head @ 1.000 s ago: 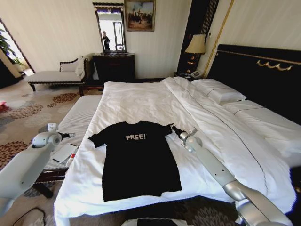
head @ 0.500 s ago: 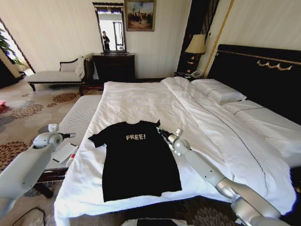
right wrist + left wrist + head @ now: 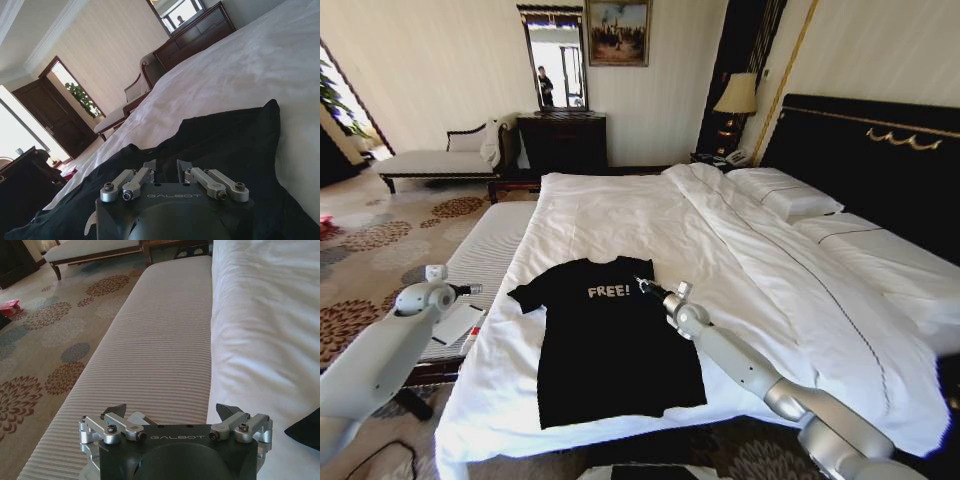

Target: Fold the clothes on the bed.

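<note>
White-sheeted bed fills room; landmark: black T-shirt, flat on near bed corner, "FREE!" lettering up.

- Right gripper: over T-shirt's right shoulder, beside lettering. Fingers narrow, opening over sleeve fabric; sleeve drawn inward over chest.
- Left gripper: clear of T-shirt's left sleeve, above striped bench alongside bed. Fingers wide, holding nothing.
- Progress, judged: first sleeve fold under way. Left sleeve spread, body and hem unfolded. Most folding remains.
</note>
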Controlling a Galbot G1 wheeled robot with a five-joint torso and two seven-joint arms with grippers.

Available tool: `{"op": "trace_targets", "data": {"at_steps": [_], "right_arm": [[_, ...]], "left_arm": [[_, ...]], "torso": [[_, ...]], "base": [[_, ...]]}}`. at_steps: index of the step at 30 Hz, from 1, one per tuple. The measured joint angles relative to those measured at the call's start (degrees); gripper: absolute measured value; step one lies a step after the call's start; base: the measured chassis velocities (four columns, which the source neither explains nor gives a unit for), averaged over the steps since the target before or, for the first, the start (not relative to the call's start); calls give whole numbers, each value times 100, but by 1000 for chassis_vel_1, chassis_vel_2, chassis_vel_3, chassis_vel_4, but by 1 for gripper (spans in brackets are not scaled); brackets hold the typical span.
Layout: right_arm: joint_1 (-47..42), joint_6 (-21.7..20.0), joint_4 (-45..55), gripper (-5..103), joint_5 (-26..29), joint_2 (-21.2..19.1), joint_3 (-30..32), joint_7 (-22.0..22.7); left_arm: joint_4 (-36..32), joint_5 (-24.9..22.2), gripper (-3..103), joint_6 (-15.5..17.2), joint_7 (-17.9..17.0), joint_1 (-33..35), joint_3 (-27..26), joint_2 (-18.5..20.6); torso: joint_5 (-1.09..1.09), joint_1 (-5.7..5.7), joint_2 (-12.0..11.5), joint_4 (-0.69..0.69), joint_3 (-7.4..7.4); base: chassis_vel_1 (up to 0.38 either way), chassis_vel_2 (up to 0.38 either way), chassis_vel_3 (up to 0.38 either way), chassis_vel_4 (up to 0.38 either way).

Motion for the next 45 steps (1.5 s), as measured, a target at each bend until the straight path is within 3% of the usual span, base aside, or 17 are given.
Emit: {"op": "trace_targets", "data": {"at_steps": [5,9,11,12,13,15,16,19,28,39,42,45], "right_arm": [[-118,11,400,43,14,-233,39,-33],[-124,33,456,49,41,-256,202,-14],[-46,119,406,61,155,-329,494,144],[-46,119,406,61,155,-329,494,144],[6,168,348,66,212,-424,619,252],[57,189,304,78,277,-591,768,378],[57,189,304,78,277,-591,768,378],[65,189,306,94,381,-764,949,614],[-42,163,361,100,395,-853,1016,921],[-23,99,289,100,404,-785,921,1105],[-9,86,284,100,431,-780,900,1129],[4,69,270,100,447,-800,891,1133]], "left_arm": [[-45,-16,100,0,12,11,-11,15],[-144,-135,100,-10,31,20,-40,18],[-504,-893,100,143,-126,21,-101,20],[-504,-893,100,143,-126,21,-101,20],[-668,-1434,100,249,-340,15,-121,44],[-795,-1960,100,300,-445,30,-122,104],[-795,-1960,100,300,-445,30,-122,104],[-851,-2341,100,306,-422,158,-129,-30],[-963,-2860,100,311,-865,584,-493,-743],[-807,-2857,102,314,-739,544,-614,-1068],[-727,-2736,96,323,-689,492,-580,-1202],[-657,-2539,80,273,-556,469,-539,-1277]], "torso": [[0,0,0,-1,0],[0,0,0,1,0],[1,0,0,2,0],[1,0,0,2,0],[0,0,0,-1,0],[3,0,0,-5,0],[3,0,0,-5,0],[2,0,0,-1,0],[2,0,0,-2,0],[2,0,1,0,0],[0,0,1,-2,0],[0,0,1,-1,0]], "base": [[0,0,0,0],[0,0,0,0],[0,0,0,0],[0,0,0,0],[0,0,0,0],[0,0,0,0],[0,0,0,0],[0,0,0,0],[0,0,0,0],[0,0,0,0],[0,0,0,0],[0,0,0,0]]}}
